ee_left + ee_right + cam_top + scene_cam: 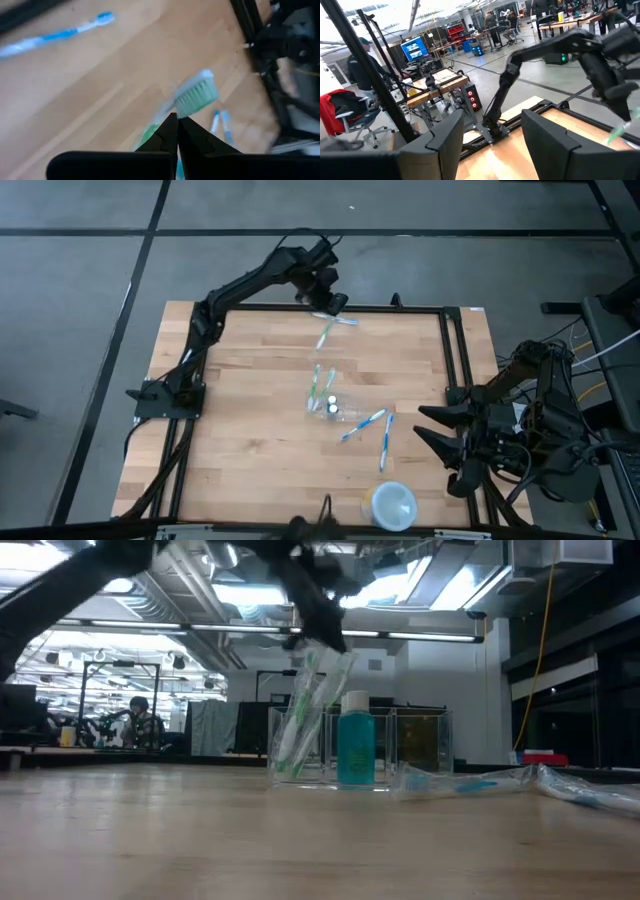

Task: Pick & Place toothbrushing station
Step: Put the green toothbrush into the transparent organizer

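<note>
Wooden worktop [250, 420] carries the clear toothbrush holder [325, 405] at its middle, upright, with green brushes and a blue bottle [356, 748] inside. Left claw [330, 305], clenched on a green toothbrush [197, 92], hangs above the far edge, well apart from the holder, presumably carrying the brush. Right claw [440, 435] waits, released, above the worktop's right side.

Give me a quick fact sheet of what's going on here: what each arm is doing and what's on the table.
Left gripper: raised over the table's far edge, shut on a green toothbrush
Right gripper: open, waiting at the table's right edge
Clear holder: mid-table, holding green toothbrushes and a blue bottle
Loose blue toothbrushes: two, flat on the wood right of the holder
White cup: near edge, apart from the rest
</note>
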